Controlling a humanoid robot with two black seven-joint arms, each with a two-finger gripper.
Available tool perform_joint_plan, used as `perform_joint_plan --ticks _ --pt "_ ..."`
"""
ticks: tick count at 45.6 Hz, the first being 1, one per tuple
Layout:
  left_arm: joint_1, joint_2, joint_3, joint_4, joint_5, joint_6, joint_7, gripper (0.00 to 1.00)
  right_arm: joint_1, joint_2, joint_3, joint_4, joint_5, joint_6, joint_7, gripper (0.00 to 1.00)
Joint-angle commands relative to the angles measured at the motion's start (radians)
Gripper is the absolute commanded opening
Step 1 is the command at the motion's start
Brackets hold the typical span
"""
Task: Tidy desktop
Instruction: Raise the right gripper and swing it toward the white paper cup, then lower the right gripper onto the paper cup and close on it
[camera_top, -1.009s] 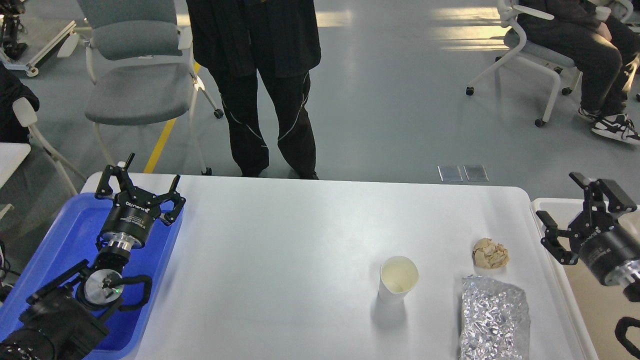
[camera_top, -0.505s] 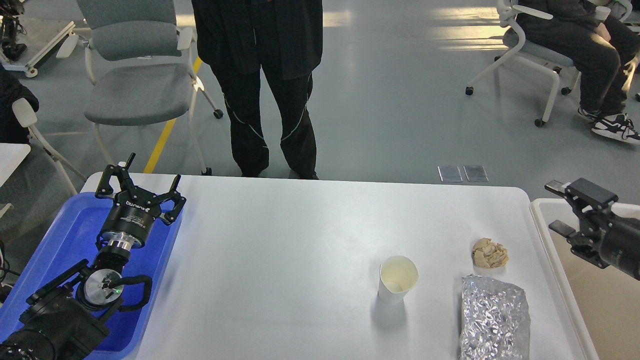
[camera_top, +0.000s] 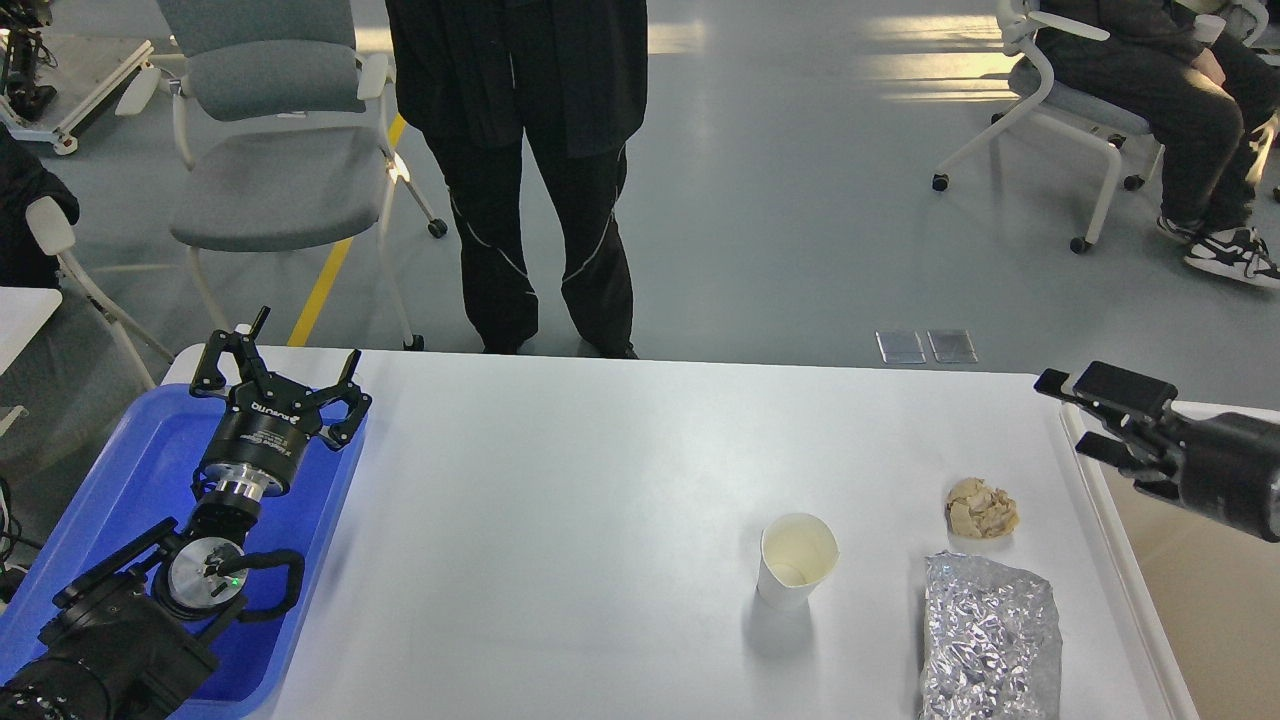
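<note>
The white desktop (camera_top: 600, 500) fills the middle of the head view. On its right part stand a white paper cup (camera_top: 795, 558), a crumpled beige paper ball (camera_top: 981, 507) and a crinkled silver foil bag (camera_top: 990, 640). My left gripper (camera_top: 275, 375) is open and empty above the far end of the blue tray (camera_top: 130, 470). My right gripper (camera_top: 1085, 415) is open and empty, pointing left over the desktop's right edge, beyond the paper ball.
A beige-white bin (camera_top: 1200, 600) stands at the right of the desktop. A person in black (camera_top: 520, 170) stands at the far edge. A grey chair (camera_top: 270, 150) is behind on the left; a seated person (camera_top: 1150, 90) is at far right.
My right gripper has turned from upright to pointing left and moved left toward the desktop's right edge. The left arm has not moved.
</note>
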Motion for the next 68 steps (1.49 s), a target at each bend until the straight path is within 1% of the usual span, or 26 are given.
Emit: perform_joint_plan --ticks 1,10,14,17,19,24,32,39,45,47,50,53,54,57,61,68 --pt "0.000 0.000 0.000 0.000 0.000 0.000 0.000 1.00 0.142 0.003 -0.194 0.018 -0.222 0.010 0.002 1.00" --pt "0.000 0.000 0.000 0.000 0.000 0.000 0.000 1.00 0.265 0.026 -0.385 0.016 -0.413 0.010 0.038 1.00" --pt "0.000 0.000 0.000 0.000 0.000 -0.001 0.000 1.00 0.324 0.064 -0.511 0.003 -0.559 0.001 0.038 1.00" --pt "0.000 0.000 0.000 0.000 0.000 -0.001 0.000 1.00 0.366 0.095 -0.570 -0.008 -0.604 -0.002 0.046 0.99" --pt "-0.001 0.000 0.000 0.000 0.000 -0.001 0.000 1.00 0.395 0.109 -0.602 -0.011 -0.609 -0.002 0.052 0.99" --pt "-0.001 0.000 0.000 0.000 0.000 -0.001 0.000 1.00 0.469 0.135 -0.637 -0.048 -0.583 -0.002 0.049 0.99" --pt "0.000 0.000 0.000 0.000 0.000 -0.001 0.000 1.00 0.601 0.210 -0.697 -0.071 -0.388 0.001 0.049 0.99" --pt "-0.001 0.000 0.000 0.000 0.001 -0.001 0.000 1.00 0.705 0.337 -0.852 -0.086 -0.369 -0.001 0.034 0.99" --pt "0.000 0.000 0.000 0.000 0.001 -0.001 0.000 1.00 0.766 0.379 -0.918 -0.091 -0.348 0.025 0.019 1.00" --pt "-0.001 0.000 0.000 -0.002 0.001 -0.001 0.000 1.00 0.785 0.396 -0.921 -0.091 -0.314 0.063 0.005 1.00" --pt "-0.001 0.000 0.002 -0.002 0.001 -0.003 0.002 1.00 0.805 0.419 -0.924 -0.091 -0.202 0.117 -0.027 1.00" --pt "-0.001 0.000 0.002 -0.002 0.001 -0.003 0.002 1.00 0.805 0.445 -0.924 -0.096 -0.127 0.125 -0.069 1.00" --pt "-0.001 0.000 0.002 -0.002 0.001 -0.003 0.002 1.00 0.805 0.463 -0.924 -0.097 -0.118 0.125 -0.075 1.00" --pt "0.000 0.000 0.002 -0.002 0.001 -0.003 0.002 1.00 0.794 0.523 -0.927 -0.132 -0.127 0.123 -0.078 1.00" --pt "-0.001 0.000 0.002 -0.002 0.001 -0.003 0.002 1.00 0.768 0.583 -0.936 -0.217 -0.131 0.122 -0.077 1.00" --pt "-0.001 0.000 0.000 -0.002 0.001 -0.003 0.002 1.00 0.733 0.659 -0.936 -0.294 -0.154 0.073 -0.074 0.99"
